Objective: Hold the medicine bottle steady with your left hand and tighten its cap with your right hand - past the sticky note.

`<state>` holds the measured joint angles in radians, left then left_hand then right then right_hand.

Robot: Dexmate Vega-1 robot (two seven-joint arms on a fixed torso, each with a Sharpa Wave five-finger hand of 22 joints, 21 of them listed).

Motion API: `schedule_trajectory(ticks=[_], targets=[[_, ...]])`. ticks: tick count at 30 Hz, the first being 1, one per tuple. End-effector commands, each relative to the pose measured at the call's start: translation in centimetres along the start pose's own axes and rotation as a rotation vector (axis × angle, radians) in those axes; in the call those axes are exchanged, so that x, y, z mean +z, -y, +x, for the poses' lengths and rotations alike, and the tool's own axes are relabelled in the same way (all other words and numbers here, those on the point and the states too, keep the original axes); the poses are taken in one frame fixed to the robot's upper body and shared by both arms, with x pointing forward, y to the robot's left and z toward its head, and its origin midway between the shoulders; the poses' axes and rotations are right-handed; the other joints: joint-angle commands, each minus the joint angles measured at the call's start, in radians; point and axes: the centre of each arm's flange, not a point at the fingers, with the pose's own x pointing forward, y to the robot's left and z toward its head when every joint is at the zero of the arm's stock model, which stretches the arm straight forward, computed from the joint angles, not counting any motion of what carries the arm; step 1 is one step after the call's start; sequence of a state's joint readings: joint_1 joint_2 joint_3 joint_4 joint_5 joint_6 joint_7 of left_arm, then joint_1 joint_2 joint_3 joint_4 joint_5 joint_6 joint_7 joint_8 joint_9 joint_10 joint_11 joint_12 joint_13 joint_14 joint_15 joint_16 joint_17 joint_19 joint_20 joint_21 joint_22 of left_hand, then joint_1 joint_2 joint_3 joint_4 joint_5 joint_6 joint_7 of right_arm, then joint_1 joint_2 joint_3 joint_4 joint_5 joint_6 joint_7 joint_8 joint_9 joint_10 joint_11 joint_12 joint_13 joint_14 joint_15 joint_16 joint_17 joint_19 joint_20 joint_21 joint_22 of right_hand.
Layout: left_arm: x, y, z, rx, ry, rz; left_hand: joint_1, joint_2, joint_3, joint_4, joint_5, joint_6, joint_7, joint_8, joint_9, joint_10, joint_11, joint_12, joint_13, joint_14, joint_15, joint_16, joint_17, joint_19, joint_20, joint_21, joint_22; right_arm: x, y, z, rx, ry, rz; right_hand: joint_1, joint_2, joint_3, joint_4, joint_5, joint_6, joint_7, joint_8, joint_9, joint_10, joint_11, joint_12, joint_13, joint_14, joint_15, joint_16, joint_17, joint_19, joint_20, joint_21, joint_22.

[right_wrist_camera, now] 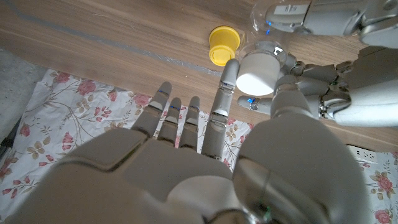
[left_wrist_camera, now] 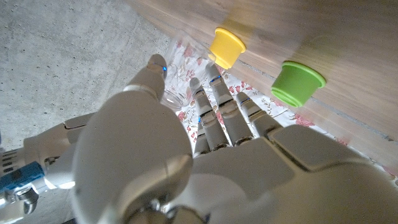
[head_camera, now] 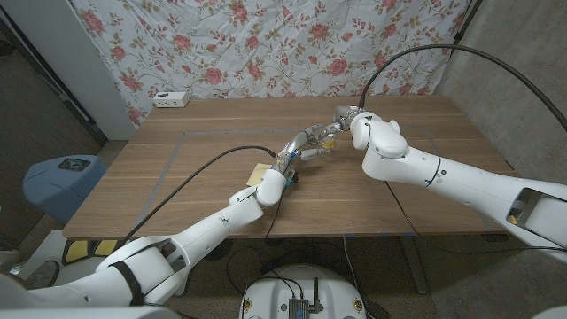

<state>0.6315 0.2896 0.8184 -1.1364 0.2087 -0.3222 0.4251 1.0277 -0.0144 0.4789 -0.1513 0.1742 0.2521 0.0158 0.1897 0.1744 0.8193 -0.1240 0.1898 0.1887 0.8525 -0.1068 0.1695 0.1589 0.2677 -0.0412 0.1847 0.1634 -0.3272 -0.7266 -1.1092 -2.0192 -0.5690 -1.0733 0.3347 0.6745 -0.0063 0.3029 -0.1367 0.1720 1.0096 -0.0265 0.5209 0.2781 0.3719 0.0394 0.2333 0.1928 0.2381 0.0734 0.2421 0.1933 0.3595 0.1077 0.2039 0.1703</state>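
Dim, even light, soft wrist-view blur

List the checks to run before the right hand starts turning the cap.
1. Left hand grips the bottle: ok.
2. White cap sits on the bottle: ok.
3. Right hand at the cap: ok, a finger is beside it.
4. Right hand closed on the cap: cannot tell.
5. Cap tight: cannot tell.
6. Yellow cup apart from both hands: ok.
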Motion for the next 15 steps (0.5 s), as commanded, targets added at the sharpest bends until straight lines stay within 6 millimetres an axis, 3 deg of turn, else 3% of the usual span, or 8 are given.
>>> schedule_trajectory(ticks=[1,15], targets=[[-0.12,-0.03,0.18,0.0,-0.004,0.0,0.002,0.013,0.005,0.0,0.004,0.007,-0.004,0.001,0.002,0.038,-0.042,0.006,0.002,0.009,-0.085,0.003,0.001,0.005,-0.137,0.0,0.002,0.1,-0.03,0.13,-0.036,-0.022,-0.005,0.001,0.002,-0.003,0.0,0.006,0.056,-0.044,0.008,0.0,0.015,0.001,0.005,0.004,0.011,0.0,0.004,0.004,0.008,0.001,-0.002,0.001],[-0.23,-0.14,0.53,0.001,-0.002,0.0,0.001,0.014,0.006,-0.001,0.004,0.007,-0.006,0.0,0.002,0.037,-0.042,0.006,0.002,0.009,-0.085,0.002,0.0,0.004,-0.137,-0.001,0.002,0.04,0.15,0.47,-0.035,-0.018,0.008,-0.016,-0.004,-0.014,0.004,0.004,0.043,-0.039,0.004,-0.006,0.022,0.002,-0.003,0.004,0.017,0.001,0.001,0.005,0.008,0.008,-0.006,0.001]])
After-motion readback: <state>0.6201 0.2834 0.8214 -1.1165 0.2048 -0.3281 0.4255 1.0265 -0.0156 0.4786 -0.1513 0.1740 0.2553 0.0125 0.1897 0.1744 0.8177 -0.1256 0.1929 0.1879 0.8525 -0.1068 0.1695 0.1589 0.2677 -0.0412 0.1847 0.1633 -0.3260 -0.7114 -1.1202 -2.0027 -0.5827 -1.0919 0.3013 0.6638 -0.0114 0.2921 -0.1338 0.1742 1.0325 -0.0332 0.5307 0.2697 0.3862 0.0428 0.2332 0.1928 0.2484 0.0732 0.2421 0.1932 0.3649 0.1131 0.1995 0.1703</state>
